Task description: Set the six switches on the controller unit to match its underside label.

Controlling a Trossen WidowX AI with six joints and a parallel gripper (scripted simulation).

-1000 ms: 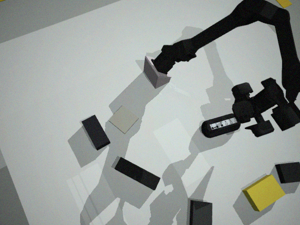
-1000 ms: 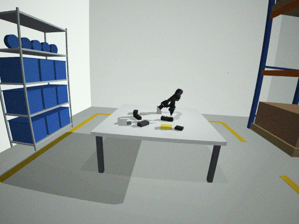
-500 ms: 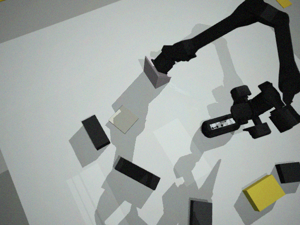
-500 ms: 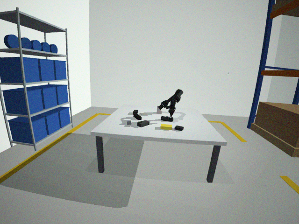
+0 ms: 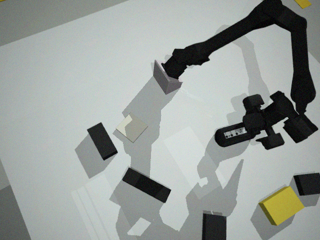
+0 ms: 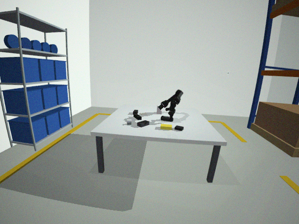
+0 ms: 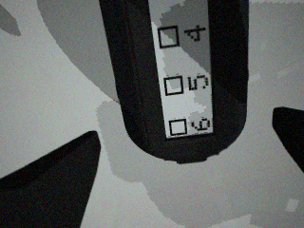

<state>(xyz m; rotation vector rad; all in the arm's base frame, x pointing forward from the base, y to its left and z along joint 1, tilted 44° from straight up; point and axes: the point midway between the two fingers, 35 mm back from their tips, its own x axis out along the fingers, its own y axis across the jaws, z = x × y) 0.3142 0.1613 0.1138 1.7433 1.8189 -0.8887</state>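
The dark controller unit (image 5: 221, 138) (image 6: 166, 118) (image 7: 229, 62) lies on the bench with its label side up. On the white label (image 5: 230, 133) (image 7: 194, 106), the wrist view shows squares 4, 5 and 6, all empty. Squares 1 to 3 are outside the wrist view. The rocker switches are hidden beneath the unit. My gripper (image 5: 250, 122) (image 6: 170, 114) (image 7: 183, 127) is wide open over one end of the unit. In the wrist view its fingers stand on either side of the rounded end marked 6, with visible gaps.
A yellow block (image 5: 281, 205) (image 6: 166, 126) and a dark block (image 5: 308, 183) (image 6: 179, 128) lie on the near right. Another dark block (image 5: 214, 226) (image 6: 143, 123) lies nearer the middle. Two more dark blocks (image 5: 102, 140) (image 5: 146, 184) and a beige tile (image 5: 138, 129) lie left. A mauve angled panel (image 5: 161, 80) stands by the arm's base.
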